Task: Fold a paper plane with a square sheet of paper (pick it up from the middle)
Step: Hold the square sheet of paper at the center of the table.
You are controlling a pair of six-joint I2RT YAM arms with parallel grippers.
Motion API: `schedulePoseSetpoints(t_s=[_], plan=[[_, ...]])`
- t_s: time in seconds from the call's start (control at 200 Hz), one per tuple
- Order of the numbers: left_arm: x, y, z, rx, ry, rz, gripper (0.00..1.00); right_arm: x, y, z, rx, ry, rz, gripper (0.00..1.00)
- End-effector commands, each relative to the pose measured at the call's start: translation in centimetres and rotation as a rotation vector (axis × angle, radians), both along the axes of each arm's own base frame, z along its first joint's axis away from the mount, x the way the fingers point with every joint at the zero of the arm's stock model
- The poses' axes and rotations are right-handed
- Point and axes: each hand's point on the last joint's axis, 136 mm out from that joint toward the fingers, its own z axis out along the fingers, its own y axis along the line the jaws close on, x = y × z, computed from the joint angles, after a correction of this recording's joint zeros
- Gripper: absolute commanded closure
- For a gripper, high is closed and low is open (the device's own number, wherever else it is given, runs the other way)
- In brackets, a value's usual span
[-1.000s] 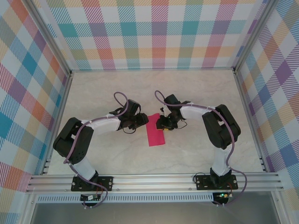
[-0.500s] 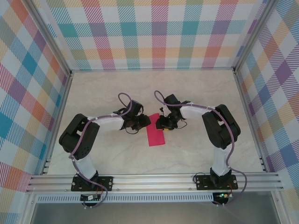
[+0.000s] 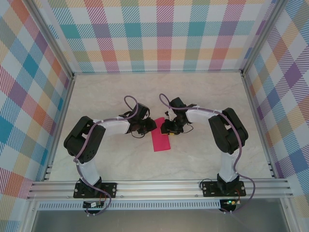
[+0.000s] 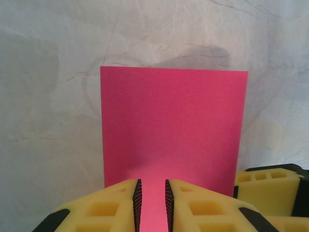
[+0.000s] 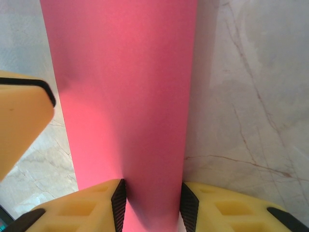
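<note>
Since a second ago my left arm has pushed further right. My left pincer (image 3: 148,127), which stood just short of the paper then, now reaches its left edge. The elbow behind it has swung right too. My right pincer (image 3: 168,128) has stayed where it was, at the paper's far right edge, and the paper has not shifted on the table (image 3: 207,96).

In the left wrist view my left pincer's two pads are drawn close, with only a narrow slit between them, and pink shows through that slit. I cannot tell whether they pinch the paper or merely hang over its edge. In the right wrist view the paper fills the whole gap between my right pincer's pads. They stand partly apart, and the paper lies flat and runs on under the left-hand finger, so I do not have hold of it there.

I count one pink sheet (image 3: 161,139). It is a narrow rectangle in the middle of the table, between my pincers, with its long side running near to far and tilted a little. I count two arms and two pincers, each pincer with two yellow fingers (image 4: 106,208).
</note>
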Motion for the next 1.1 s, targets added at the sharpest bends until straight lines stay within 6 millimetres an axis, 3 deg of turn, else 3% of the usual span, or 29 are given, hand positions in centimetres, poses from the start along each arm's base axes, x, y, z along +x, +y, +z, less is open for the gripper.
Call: schedulePoseSetpoints(t_s=[0.0, 0.415, 0.54, 0.735, 0.87, 0.975, 1.095], plan=[[0.0, -1.2, 0.1, -0.009, -0.005, -0.04, 0.79, -1.4, -3.9, -5.9, -0.215, 0.06, -0.008, 0.6], [-1.6, 0.8, -2.8, 0.086, 0.058, -0.016, 0.86, -1.5, -3.9, -6.0, -0.211, 0.066, -0.025, 0.61], [-2.1, 1.4, -3.7, 0.115, 0.081, -0.011, 0.88, -1.2, -3.6, -5.2, -0.195, 0.053, -0.035, 0.61], [-2.6, 2.1, -4.5, 0.149, 0.099, -0.013, 0.9, 0.2, -2.1, -0.2, -0.082, -0.034, -0.07, 0.56], [-2.8, 2.3, -5.0, 0.161, 0.11, -0.014, 0.91, 1.0, -2.3, 3.5, -0.05, -0.131, -0.109, 0.53], [-3.0, 2.4, -5.2, 0.166, 0.116, -0.014, 0.92, 1.1, -2.3, 4.9, -0.017, -0.171, -0.113, 0.53], [-3.0, 2.5, -5.4, 0.171, 0.119, -0.013, 0.92, -0.2, 0.2, 5.9, 0.14, -0.131, -0.028, 0.6]])
